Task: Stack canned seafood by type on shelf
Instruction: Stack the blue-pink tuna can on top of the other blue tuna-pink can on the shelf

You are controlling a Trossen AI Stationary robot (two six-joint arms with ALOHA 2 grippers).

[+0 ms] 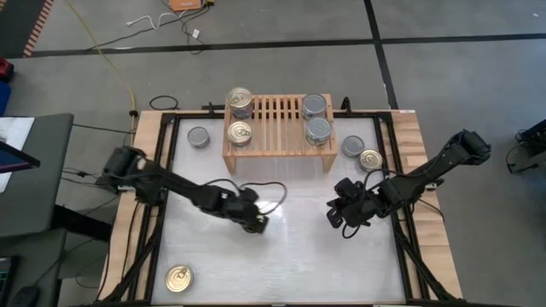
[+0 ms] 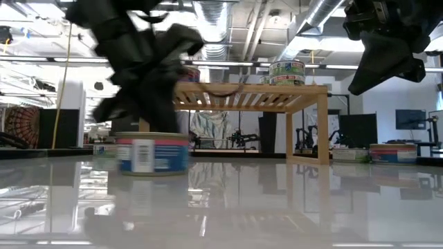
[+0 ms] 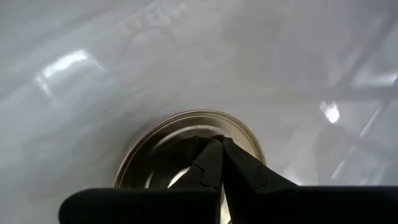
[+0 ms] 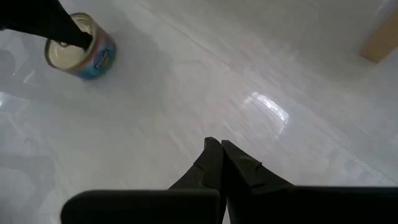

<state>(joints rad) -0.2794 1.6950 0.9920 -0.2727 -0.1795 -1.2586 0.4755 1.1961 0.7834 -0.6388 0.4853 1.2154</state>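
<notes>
A can (image 4: 84, 50) with a blue label and a gold top stands flat on the white table (image 1: 290, 264), mid-left; the low view shows it too (image 2: 152, 153). My left gripper (image 3: 219, 144) is shut, its tips down on that can's top. My right gripper (image 4: 221, 149) hangs shut above bare table at mid-right (image 1: 337, 217), holding nothing. The wooden shelf (image 1: 277, 152) stands at the far middle with gold-topped cans (image 1: 240, 133) on its left part and silver-topped cans (image 1: 318, 130) on its right part. My left gripper sets its shut fingertips (image 4: 76, 41) on the can's gold top (image 3: 163, 149), inside the rim. The fingers come slanting down from the table's left side. The can stands upright with its base on the table.
Loose cans rest on the table: a silver one (image 1: 199, 136) left of the shelf, a silver one (image 1: 352, 146) and a gold one (image 1: 370, 159) right of it, and a gold one (image 1: 178, 278) at the near left. Bare table lies between the arms and toward the near edge.
</notes>
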